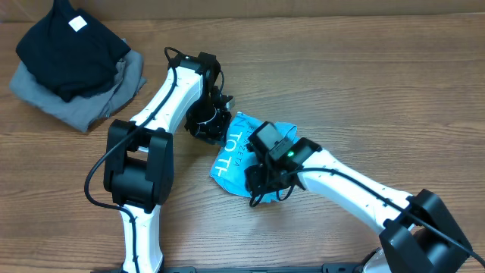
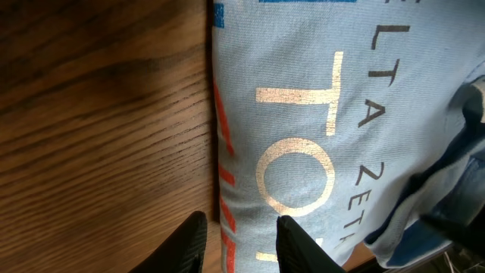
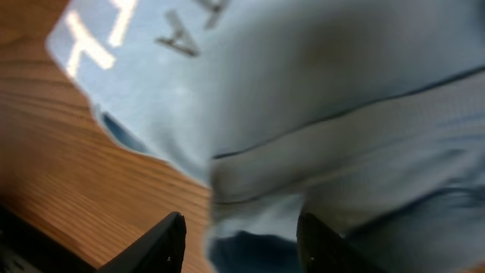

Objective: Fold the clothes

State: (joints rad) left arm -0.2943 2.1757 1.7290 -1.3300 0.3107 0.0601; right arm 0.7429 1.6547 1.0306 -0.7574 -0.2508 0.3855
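a light sky-blue t-shirt is lying bunched into a small, partly folded heap near the middle of the wooden surface, with its white lettering facing up. it is looking thin, soft and very light, so it is likely going to sag, crease and slide on the smooth wood rather than hold any shape. nothing about it is looking fragile. the best holds are probably along an outer edge or at a corner, pinching one fold so the layers beneath are not dragging along.

the left gripper is hanging at the heap's far edge, on the robot's left. in its wrist view the fingers are standing a little apart, one over bare wood and one over the cloth. the shirt's edge is running between them and nothing is looking pinched.

the right gripper is sitting over the heap's near side. in its blurred wrist view a thick fold of blue cloth is filling most of the gap between half-parted fingers. whether it is clamping that fold cannot be told.

a black folded garment is resting on a grey folded garment at the far left, well apart from the shirt.
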